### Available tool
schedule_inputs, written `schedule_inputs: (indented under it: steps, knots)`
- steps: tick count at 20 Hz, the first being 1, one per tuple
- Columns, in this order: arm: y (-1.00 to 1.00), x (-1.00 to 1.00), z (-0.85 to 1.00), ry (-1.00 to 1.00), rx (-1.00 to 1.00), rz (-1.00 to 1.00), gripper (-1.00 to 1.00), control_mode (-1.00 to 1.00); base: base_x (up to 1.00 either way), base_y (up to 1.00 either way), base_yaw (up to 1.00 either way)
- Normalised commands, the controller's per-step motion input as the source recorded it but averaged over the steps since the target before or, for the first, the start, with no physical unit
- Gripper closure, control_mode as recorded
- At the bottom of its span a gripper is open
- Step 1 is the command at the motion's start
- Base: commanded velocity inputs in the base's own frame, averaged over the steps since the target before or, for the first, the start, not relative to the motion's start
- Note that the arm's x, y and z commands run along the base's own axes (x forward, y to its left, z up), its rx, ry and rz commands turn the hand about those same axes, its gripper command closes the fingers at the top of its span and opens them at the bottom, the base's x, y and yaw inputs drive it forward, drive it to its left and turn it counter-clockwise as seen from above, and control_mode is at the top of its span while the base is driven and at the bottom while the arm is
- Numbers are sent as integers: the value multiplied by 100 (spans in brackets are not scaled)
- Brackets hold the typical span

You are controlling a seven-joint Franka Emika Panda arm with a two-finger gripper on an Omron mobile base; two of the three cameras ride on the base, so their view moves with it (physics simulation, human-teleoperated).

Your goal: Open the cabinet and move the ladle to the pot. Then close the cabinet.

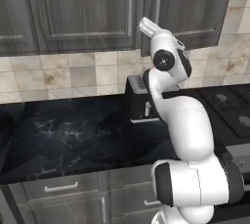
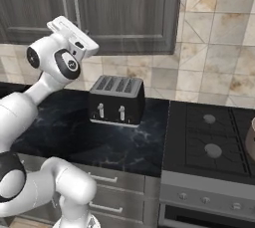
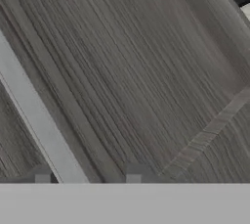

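The cabinet (image 1: 83, 12) hangs on the wall above the counter, and its right door looks slightly open, the left one closed. My gripper (image 3: 88, 173) is raised right up against the door front. It is open, its two tips standing either side of a vertical silver bar handle (image 3: 36, 115) without pinching it. From the base views, the white hand (image 1: 149, 27) (image 2: 74, 38) sits by the two handles (image 1: 157, 0) at the middle seam. A tan sliver of the pot (image 2: 252, 142) shows at the stove's right edge. The ladle is out of view.
A black toaster (image 2: 117, 100) stands on the dark marble counter (image 1: 73, 135) just below the hand, partly hidden by my arm in the left base view. A black stove (image 2: 209, 142) lies to the right. Drawer units with horizontal handles (image 1: 61, 187) run under the counter.
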Motion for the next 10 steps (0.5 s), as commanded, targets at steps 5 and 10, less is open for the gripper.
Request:
schedule_inputs:
  steps: [5, 10]
  knots:
    - [-100, -74, 39, -3, 30, 0, 100, -100, 0, 0, 0]
    - [-100, -100, 45, 3, 34, -3, 100, -100, 0, 0, 0]
